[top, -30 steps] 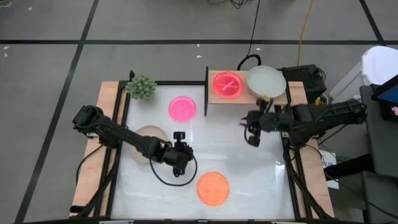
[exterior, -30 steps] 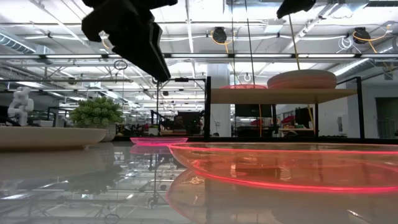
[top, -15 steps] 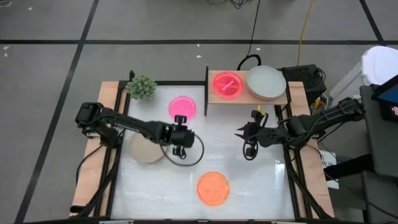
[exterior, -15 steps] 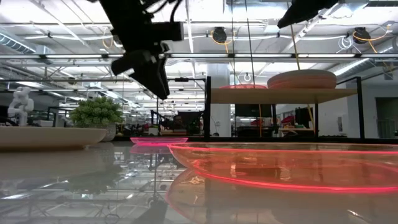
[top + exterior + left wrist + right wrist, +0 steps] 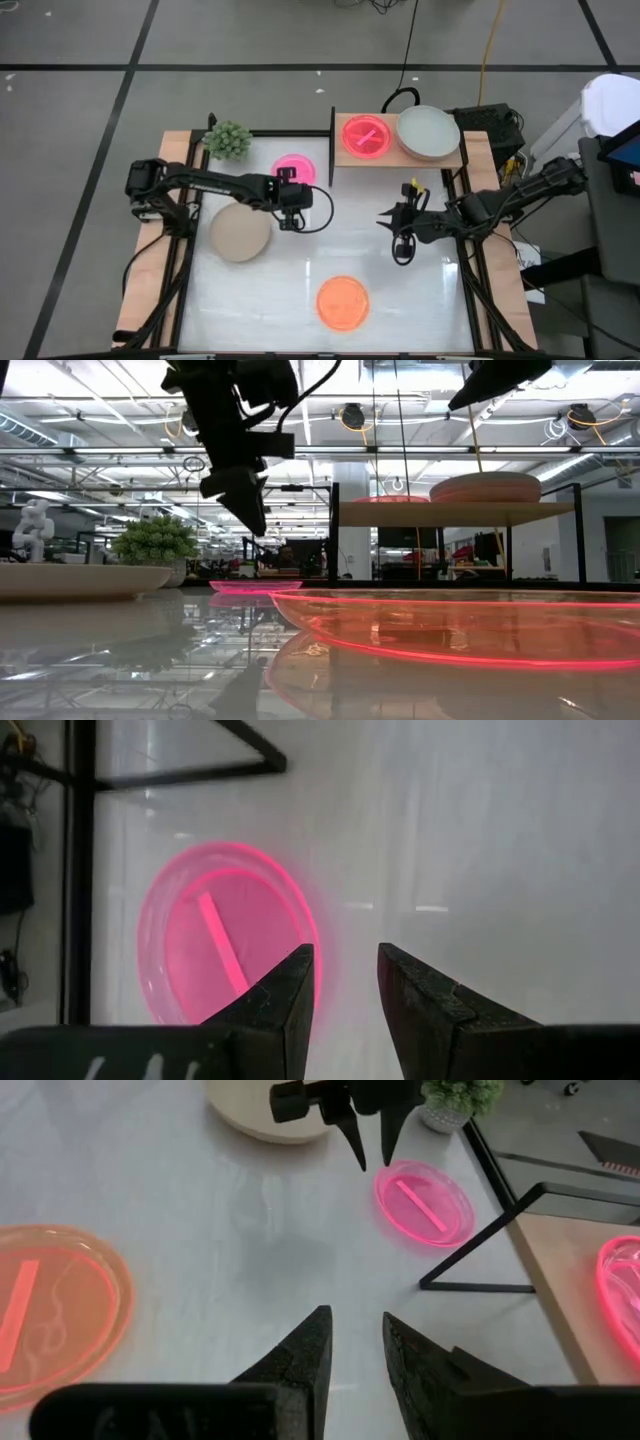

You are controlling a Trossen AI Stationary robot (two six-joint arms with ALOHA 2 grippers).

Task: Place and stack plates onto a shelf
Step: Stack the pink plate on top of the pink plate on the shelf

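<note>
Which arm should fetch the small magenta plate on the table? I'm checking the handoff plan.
Left. Its end effector hovers beside the small round magenta plate, fingers slightly apart; the right end effector is farther off.

Grey floor (image 5: pixel 250 40) with black lines; bright ceiling lights (image 5: pixel 100 400)

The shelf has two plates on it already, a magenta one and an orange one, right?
Not quite. The shelf holds two stacks: a magenta plate on an orange one, and beside them a pale grey-green plate on a beige one. The high view shows another orange plate still down on the table.
</note>
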